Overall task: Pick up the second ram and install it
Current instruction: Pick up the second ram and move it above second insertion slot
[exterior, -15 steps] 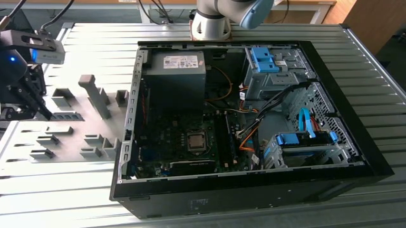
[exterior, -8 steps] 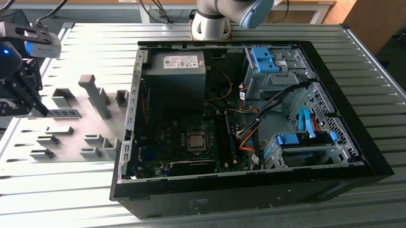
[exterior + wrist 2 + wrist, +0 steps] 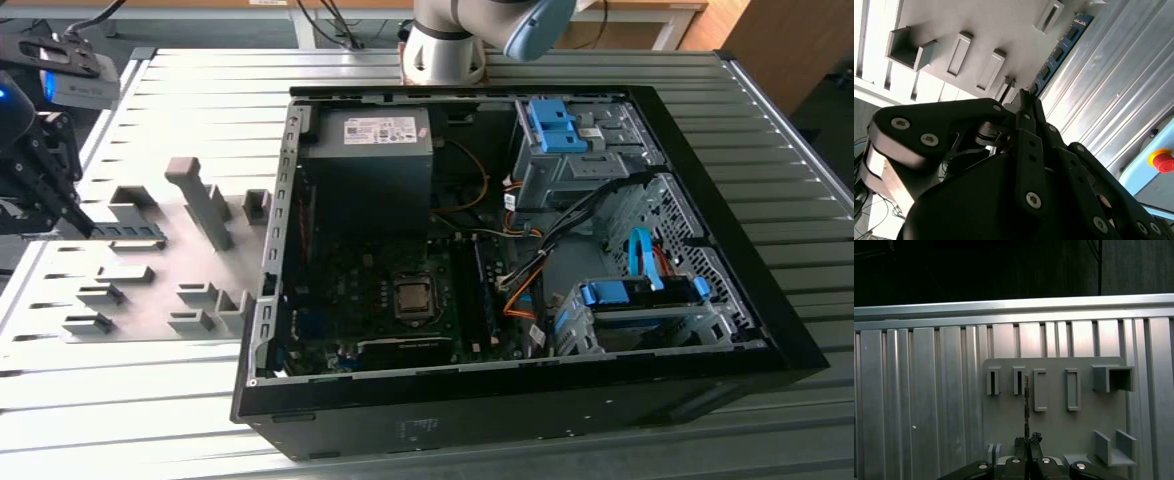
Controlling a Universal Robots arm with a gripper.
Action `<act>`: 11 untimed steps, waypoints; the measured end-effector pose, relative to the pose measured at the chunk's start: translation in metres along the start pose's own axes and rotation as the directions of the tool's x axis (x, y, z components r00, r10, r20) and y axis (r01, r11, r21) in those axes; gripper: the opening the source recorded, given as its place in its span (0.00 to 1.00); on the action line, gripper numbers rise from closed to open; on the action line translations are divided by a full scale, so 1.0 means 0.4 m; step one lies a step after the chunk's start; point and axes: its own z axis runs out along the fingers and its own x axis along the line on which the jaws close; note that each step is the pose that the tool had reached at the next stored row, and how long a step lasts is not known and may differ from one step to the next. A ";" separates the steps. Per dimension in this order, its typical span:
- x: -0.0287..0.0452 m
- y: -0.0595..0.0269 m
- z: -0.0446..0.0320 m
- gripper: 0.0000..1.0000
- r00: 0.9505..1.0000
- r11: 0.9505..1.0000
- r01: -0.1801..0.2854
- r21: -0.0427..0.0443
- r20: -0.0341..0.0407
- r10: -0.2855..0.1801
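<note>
Ribbed aluminium tabletop (image 3: pixel 929 405), thin blue-green second ram (image 3: pixel 1059 50) between black tool (image 3: pixel 1027 441) tips.

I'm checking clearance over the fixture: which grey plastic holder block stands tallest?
The narrow upright grey plastic post on the flat grey plate; it alone rises well above the low blocks around it.

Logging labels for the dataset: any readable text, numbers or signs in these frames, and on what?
Nothing legible.
Power supply label: print too small to read.
Case front sticker: blurred, unreadable.
Ram: no readable marking.
Red button: no readable marking.
</note>
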 end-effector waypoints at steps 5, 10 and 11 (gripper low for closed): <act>-0.001 0.000 -0.022 0.14 1.000 1.000 0.000 0.000 0.000 0.000; -0.001 0.001 -0.043 0.14 1.000 1.000 0.000 0.000 0.000 0.000; -0.001 0.001 -0.048 0.14 1.000 1.000 0.000 0.000 0.000 0.000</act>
